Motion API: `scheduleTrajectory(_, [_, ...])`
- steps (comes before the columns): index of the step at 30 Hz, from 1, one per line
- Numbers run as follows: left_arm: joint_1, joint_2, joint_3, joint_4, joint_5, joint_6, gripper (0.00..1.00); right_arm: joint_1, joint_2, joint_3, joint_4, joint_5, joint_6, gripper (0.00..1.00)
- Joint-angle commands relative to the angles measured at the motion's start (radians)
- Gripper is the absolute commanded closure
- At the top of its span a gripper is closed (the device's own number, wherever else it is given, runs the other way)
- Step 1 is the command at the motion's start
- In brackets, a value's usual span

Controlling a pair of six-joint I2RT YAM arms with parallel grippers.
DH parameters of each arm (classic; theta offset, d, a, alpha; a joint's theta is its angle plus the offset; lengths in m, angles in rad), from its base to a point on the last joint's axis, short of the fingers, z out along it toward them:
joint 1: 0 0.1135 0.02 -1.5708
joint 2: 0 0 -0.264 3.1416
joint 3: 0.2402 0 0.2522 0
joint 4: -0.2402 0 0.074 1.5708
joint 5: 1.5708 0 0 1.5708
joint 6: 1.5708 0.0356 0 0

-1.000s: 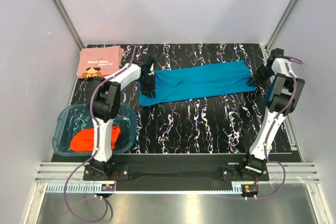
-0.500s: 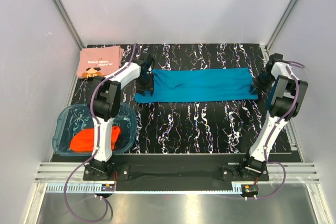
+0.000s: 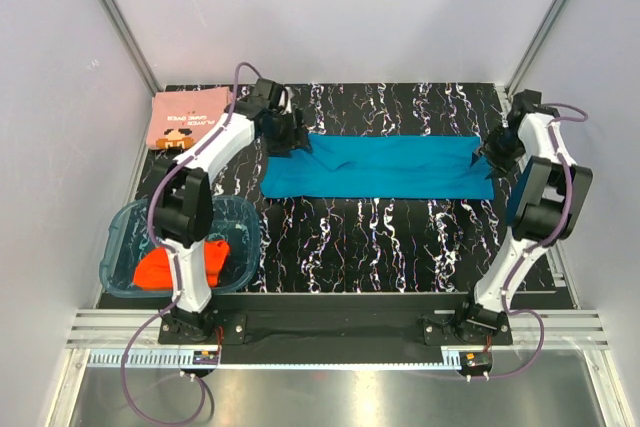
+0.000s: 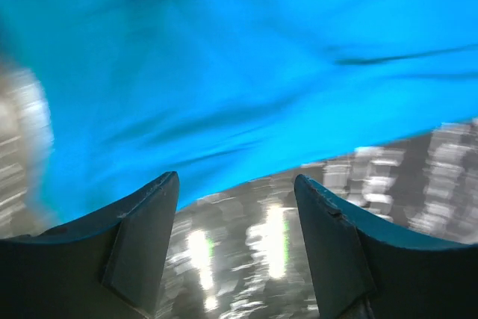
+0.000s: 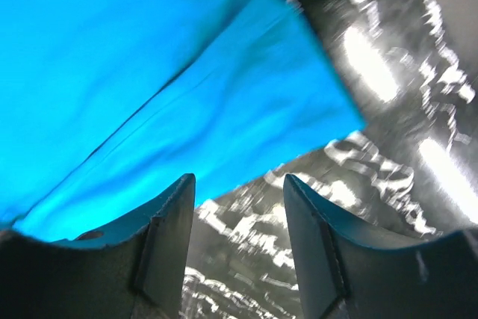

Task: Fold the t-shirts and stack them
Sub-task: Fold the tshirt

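Note:
A teal-blue t-shirt [image 3: 380, 167] lies folded into a long strip across the back of the black marbled table [image 3: 370, 237]. My left gripper [image 3: 293, 135] hovers at the strip's left end, open, with only table between its fingers [image 4: 146, 237]; the cloth [image 4: 246, 72] lies just beyond them. My right gripper [image 3: 493, 150] is at the strip's right end, also open and empty, its fingertips [image 5: 168, 237] just off the cloth's edge [image 5: 172, 95]. A folded salmon-pink t-shirt [image 3: 190, 117] with a dark print lies at the back left. An orange-red t-shirt [image 3: 165, 265] sits crumpled in the tub.
A clear blue-tinted plastic tub [image 3: 125, 237] stands at the left front, beside the left arm's base. White walls and metal frame posts close in the table on three sides.
Both grippers have opened and let go of the teal-blue shirt's ends. The strip has been pulled straighter and now lies flat. My left gripper has moved back and up from the cloth.

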Motion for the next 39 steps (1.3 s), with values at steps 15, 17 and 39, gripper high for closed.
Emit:
scheduleTrajectory(15, [-0.172, 0.195, 0.083, 0.294, 0.018, -0.114, 0.47, 0.129, -0.302, -0.204, 0.008, -0.113, -0.003, 0.41])
scheduleTrajectory(17, [-0.172, 0.22, 0.109, 0.273, 0.01, -0.106, 0.5, 0.129, -0.309, -0.216, 0.008, -0.118, -0.006, 0.41])
scheduleTrajectory(39, [-0.172, 0.396, 0.346, 0.501, 0.079, 0.021, 0.5, 0.131, -0.343, -0.253, -0.027, -0.162, -0.011, 0.41])
